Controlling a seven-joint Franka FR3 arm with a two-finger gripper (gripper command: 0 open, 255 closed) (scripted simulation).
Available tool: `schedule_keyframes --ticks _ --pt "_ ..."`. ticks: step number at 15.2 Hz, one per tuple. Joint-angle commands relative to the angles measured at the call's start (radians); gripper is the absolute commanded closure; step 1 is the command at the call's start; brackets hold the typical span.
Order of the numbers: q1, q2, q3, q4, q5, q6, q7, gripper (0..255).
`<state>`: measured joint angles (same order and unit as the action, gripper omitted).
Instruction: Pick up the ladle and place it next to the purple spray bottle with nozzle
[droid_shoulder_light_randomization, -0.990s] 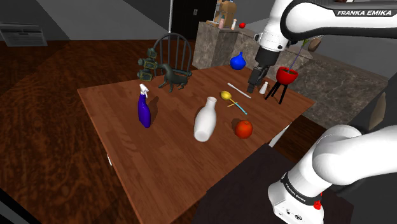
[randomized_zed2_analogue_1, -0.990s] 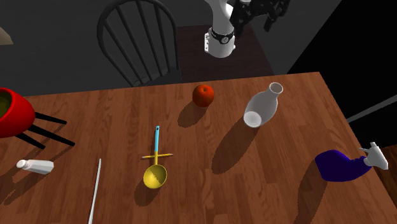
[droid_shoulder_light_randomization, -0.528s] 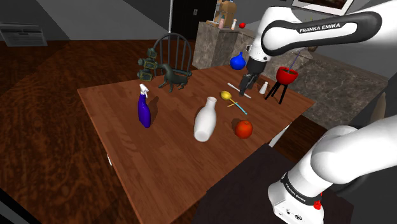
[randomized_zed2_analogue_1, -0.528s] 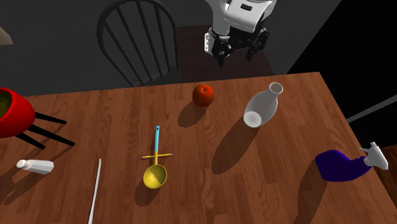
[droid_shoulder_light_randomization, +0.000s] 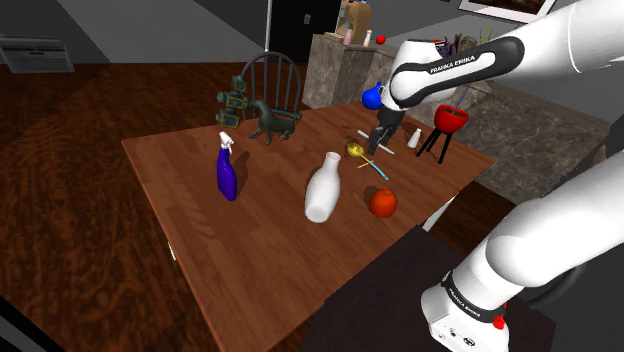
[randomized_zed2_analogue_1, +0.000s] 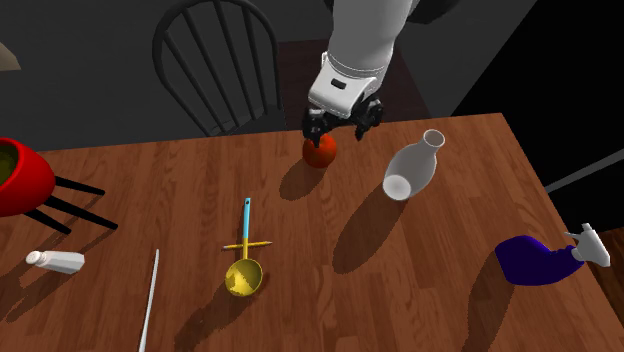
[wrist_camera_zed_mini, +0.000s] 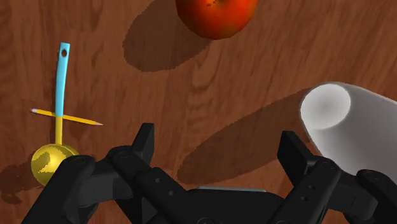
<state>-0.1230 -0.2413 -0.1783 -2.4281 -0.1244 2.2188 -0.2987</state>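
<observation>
The ladle (droid_shoulder_light_randomization: 356, 150) has a yellow bowl and a light blue handle, and lies flat on the wooden table (droid_shoulder_light_randomization: 250, 240) with a yellow pencil (randomized_zed2_analogue_1: 247, 244) crossing its stem. In the wrist view the ladle (wrist_camera_zed_mini: 57, 127) lies off to one side of my fingers. My gripper (droid_shoulder_light_randomization: 377, 140) hangs open above the table, empty, well off to one side of the ladle. From the second exterior view the gripper (randomized_zed2_analogue_1: 338, 126) hovers over the red-orange fruit (randomized_zed2_analogue_1: 320, 153). The purple spray bottle (droid_shoulder_light_randomization: 227, 172) with a white nozzle stands well to the shoulder view's left.
A white vase (droid_shoulder_light_randomization: 322, 187) stands between ladle and spray bottle. On the table also are the fruit (droid_shoulder_light_randomization: 383, 203), a red bowl on black legs (droid_shoulder_light_randomization: 450, 120), a small white bottle (randomized_zed2_analogue_1: 57, 261), a thin white rod (randomized_zed2_analogue_1: 150, 300), a blue vase (droid_shoulder_light_randomization: 373, 96) and a dark cat figure (droid_shoulder_light_randomization: 272, 122).
The arm has swung down and toward the shoulder view's left, bringing the gripper nearer to the ladle but still well above and away from it. The fingers stayed open. No object moved.
</observation>
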Motion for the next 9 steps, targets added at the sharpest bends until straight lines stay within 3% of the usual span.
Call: schedule_keyframes --ticks 1,9 --pt "-0.009 0.067 -0.015 0.024 -0.001 0.053 -0.01 0" --pt "-0.054 0.351 -0.068 0.173 0.038 0.22 -0.078 0"
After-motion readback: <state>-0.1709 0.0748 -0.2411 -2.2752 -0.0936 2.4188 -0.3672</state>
